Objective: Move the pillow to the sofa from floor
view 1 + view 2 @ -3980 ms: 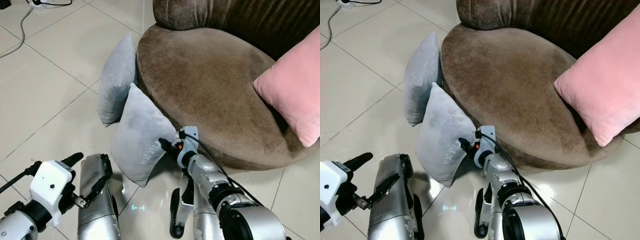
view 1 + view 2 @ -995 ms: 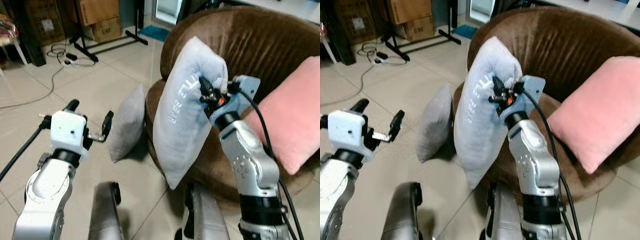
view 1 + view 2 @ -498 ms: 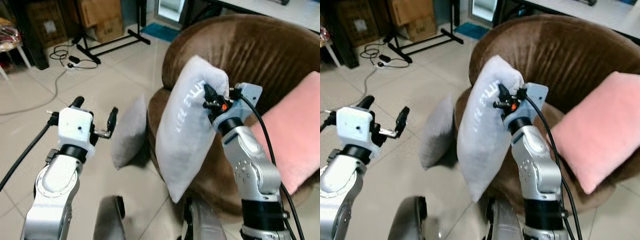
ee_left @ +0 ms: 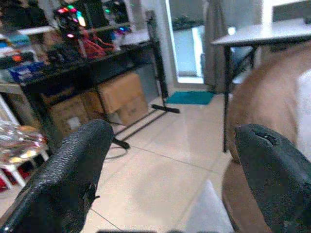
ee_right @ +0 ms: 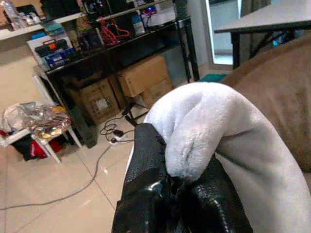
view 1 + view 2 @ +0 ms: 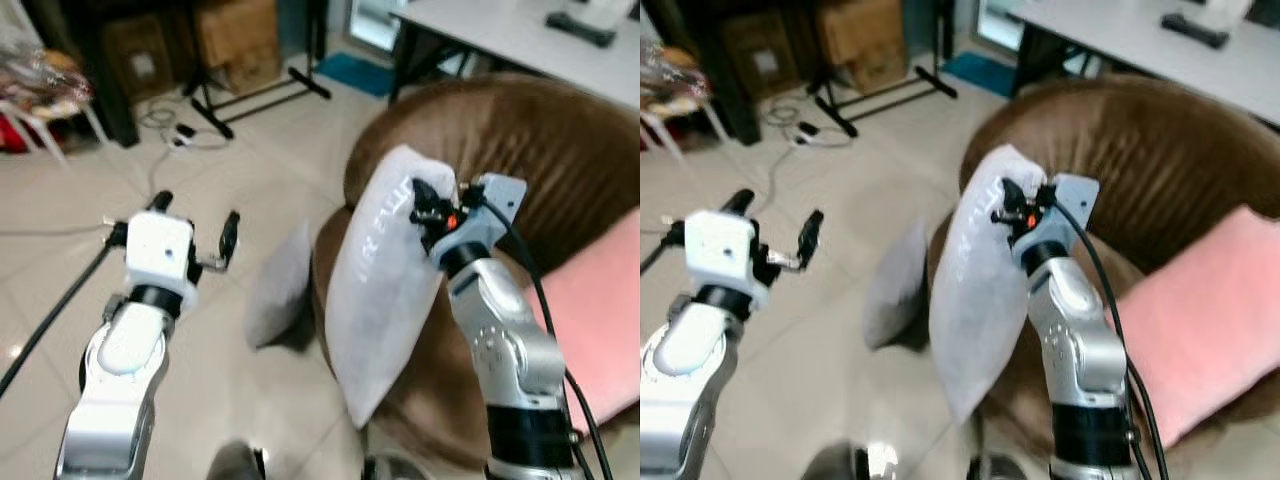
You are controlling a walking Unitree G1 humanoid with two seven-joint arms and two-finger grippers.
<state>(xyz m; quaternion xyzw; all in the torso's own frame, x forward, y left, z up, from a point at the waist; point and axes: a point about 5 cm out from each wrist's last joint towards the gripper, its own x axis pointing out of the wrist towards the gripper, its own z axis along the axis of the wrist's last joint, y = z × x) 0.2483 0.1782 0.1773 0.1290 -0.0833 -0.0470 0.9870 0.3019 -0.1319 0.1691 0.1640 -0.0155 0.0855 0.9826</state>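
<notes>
A light grey pillow [image 6: 385,290] hangs in the air in front of the brown sofa [image 6: 530,140], pinched at its top corner by my right gripper [image 6: 428,208], which is shut on it. In the right wrist view the black fingers [image 5: 155,189] clamp a fold of the pillow [image 5: 228,145]. A second grey pillow [image 6: 280,285] leans on the floor against the sofa's side. My left gripper [image 6: 195,225] is raised over the floor to the left, open and holding nothing; its fingers [image 4: 73,170] stand wide apart in the left wrist view.
A pink pillow [image 6: 595,310] rests on the sofa seat at the right. Cardboard boxes [image 6: 235,35], a black stand [image 6: 260,95] and cables [image 6: 165,125] lie on the tiled floor behind. A white table [image 6: 510,35] stands beyond the sofa.
The camera has risen and tilted up since the earliest frames. The right gripper lifted the grey pillow off the floor to sofa height and keeps holding it; the left arm rose too.
</notes>
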